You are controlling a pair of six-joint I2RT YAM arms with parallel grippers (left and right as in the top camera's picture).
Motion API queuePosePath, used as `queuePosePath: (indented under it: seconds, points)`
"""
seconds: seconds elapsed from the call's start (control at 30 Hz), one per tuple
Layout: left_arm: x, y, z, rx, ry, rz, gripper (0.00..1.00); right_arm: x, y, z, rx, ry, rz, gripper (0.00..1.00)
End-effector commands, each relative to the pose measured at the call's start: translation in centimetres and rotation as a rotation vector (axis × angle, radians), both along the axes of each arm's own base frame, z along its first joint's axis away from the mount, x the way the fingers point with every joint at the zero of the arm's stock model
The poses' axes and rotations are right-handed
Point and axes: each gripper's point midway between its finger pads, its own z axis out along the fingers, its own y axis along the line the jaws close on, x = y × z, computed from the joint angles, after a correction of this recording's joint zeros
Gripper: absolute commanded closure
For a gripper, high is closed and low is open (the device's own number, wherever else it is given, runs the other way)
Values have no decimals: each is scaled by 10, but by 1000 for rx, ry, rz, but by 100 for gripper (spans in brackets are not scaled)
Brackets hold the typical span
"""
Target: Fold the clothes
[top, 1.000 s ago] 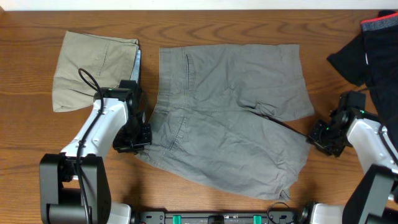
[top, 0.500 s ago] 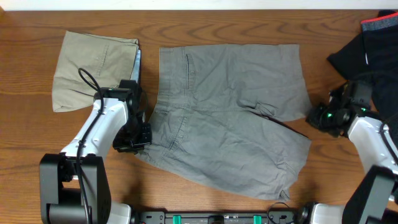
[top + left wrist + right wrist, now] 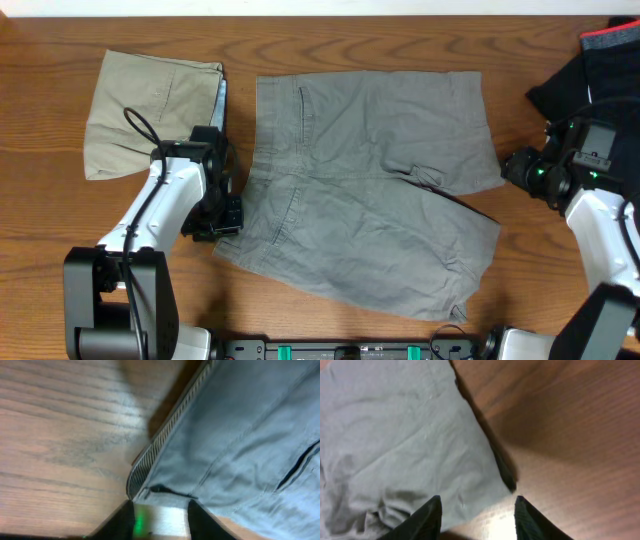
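Grey shorts lie flat on worktop. Open: left end effector at nine o'clock, right end effector at three o'clock.

- Left arm: white shell links, black joints. A thin black cable loops off the upper link.
- Right arm: same white shell. Black wrist block carries a small white label.
- Base: black cylindrical housing under the left arm.
- Left pincer: black body. Wrist view shows two dark tapered fingers with a green glow beside one.
- Right pincer: black, green LED lit. Its fingers are matte black and pointed.
- Front rail: black with green tabs.
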Motion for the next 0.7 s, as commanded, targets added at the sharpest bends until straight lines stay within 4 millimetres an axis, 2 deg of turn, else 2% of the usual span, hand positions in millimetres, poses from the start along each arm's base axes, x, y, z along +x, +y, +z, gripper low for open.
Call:
queuePosePath:
  seconds: [0.0, 0.07, 0.1, 0.2, 0.37, 0.5, 0.6, 0.67]
  points:
    - [9, 0, 5, -5, -35, 14, 57, 10, -8, -17, 28, 23, -62, 72]
    - [10, 0, 4, -5, -39, 14, 57, 16, -6, -31, 66, 34, -86, 90]
    - [10, 0, 4, -5, -39, 14, 57, 20, -3, -38, 88, 36, -86, 93]
    - [11, -3, 4, -21, -44, 16, 58, 28, 10, -56, 142, 43, -46, 94]
    - [16, -14, 4, -85, -65, 10, 59, 23, 12, -94, 150, 127, -71, 96]
    - [20, -15, 4, -89, -79, 10, 59, 22, -7, -123, 88, 176, -179, 99]
    - [26, -15, 4, -94, -105, 9, 59, 36, -30, -133, 3, 123, -269, 99]
    - [32, -21, 5, -123, -125, 12, 59, 51, -35, -132, -7, 59, -281, 99]
